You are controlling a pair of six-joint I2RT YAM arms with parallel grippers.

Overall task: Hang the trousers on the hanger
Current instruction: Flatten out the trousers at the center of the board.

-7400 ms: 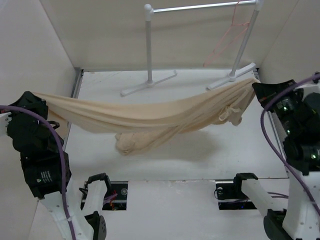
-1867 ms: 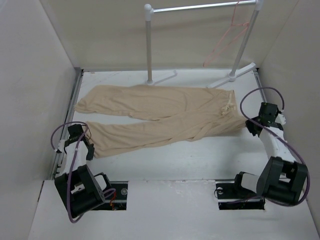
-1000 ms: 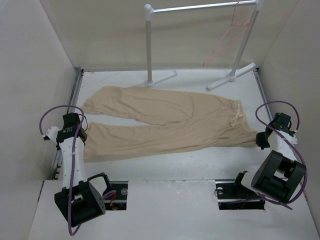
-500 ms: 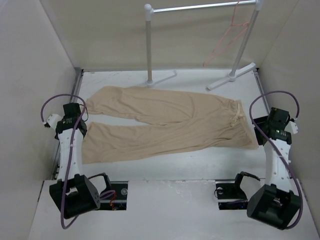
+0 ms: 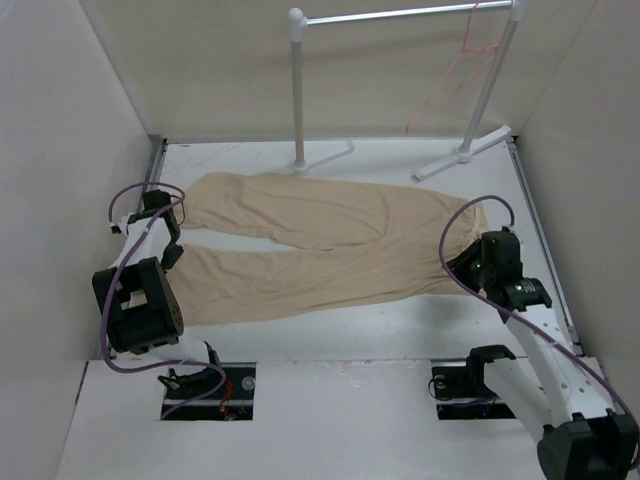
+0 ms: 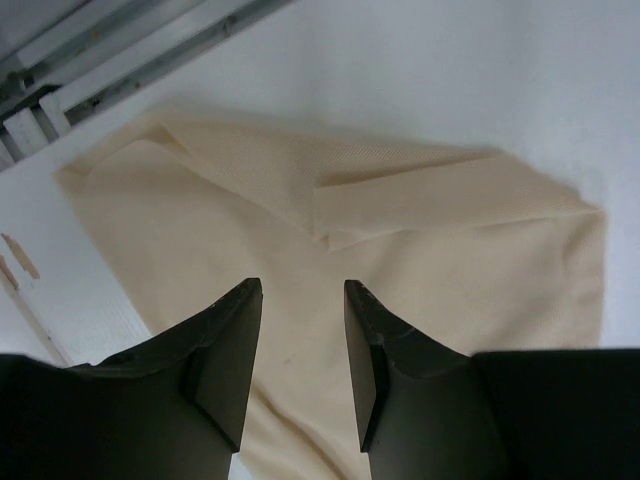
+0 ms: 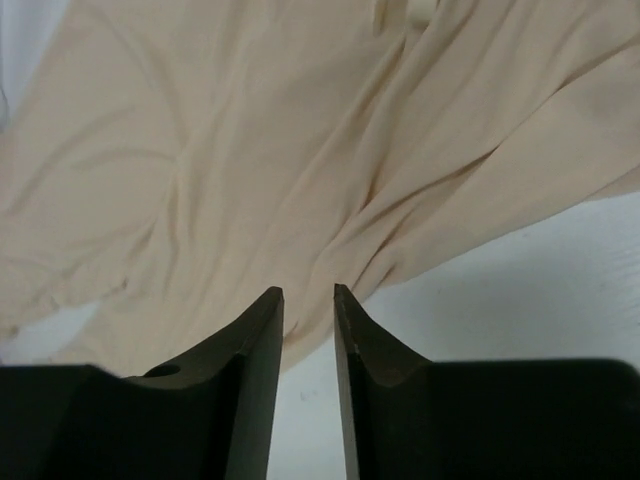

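One hanger and one pair of trousers are seen, the latter spread beneath the left gripper and right gripper, both narrowly parted and empty.

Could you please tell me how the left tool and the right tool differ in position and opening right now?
The left tool hovers over a leg cuff of the trousers, on the left; the right tool is over their waist end, on the right. The left tool's jaws stand wider apart than the right tool's. Both are open, point down at the fabric and hold nothing.
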